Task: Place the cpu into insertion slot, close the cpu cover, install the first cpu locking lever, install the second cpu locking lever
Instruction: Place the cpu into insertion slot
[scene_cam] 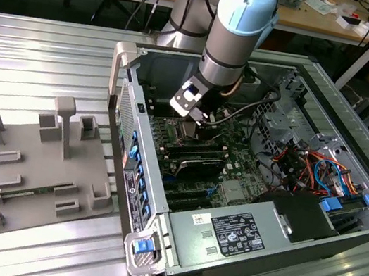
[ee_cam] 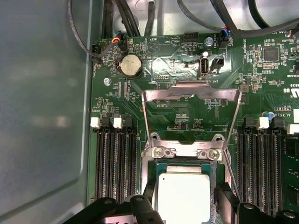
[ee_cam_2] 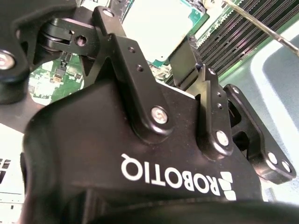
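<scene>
While the cpu cover (ee_cam: 191, 91) stands open, the half-spread fingers (ee_cam: 224, 201) flank the cpu (ee_cam: 183, 196) at opposite edges, not yet gripping.

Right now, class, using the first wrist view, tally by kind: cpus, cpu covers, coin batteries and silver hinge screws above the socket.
cpu: 1
cpu cover: 1
coin battery: 1
hinge screws: 2
Total: 5

The exterior view looks steeply down from afar on the open computer case (scene_cam: 343, 112), arm (scene_cam: 234, 39) at twelve o'clock. Both wrist views hang close over the board (ee_cam: 187, 116), sharing the chip (ee_cam: 184, 196).
</scene>
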Robot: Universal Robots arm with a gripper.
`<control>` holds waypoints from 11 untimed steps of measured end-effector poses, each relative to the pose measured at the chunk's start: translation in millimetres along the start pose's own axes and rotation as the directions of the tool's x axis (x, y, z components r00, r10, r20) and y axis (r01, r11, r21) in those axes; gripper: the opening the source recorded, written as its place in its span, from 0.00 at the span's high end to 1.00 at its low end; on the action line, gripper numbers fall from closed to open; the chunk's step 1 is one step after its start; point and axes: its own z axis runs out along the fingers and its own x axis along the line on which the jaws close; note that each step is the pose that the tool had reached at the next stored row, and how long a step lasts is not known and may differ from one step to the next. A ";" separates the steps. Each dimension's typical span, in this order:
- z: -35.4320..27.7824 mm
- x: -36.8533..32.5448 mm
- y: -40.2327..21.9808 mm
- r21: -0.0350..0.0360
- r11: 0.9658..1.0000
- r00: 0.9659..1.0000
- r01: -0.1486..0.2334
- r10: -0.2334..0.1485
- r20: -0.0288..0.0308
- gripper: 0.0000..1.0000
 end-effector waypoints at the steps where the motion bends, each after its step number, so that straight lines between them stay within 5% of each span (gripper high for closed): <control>1: -0.1 0.0 0.0 0.000 1.000 1.000 0.000 0.000 0.000 0.38; 11: -17.0 5.4 1.6 0.000 1.000 1.000 0.000 0.000 0.001 0.38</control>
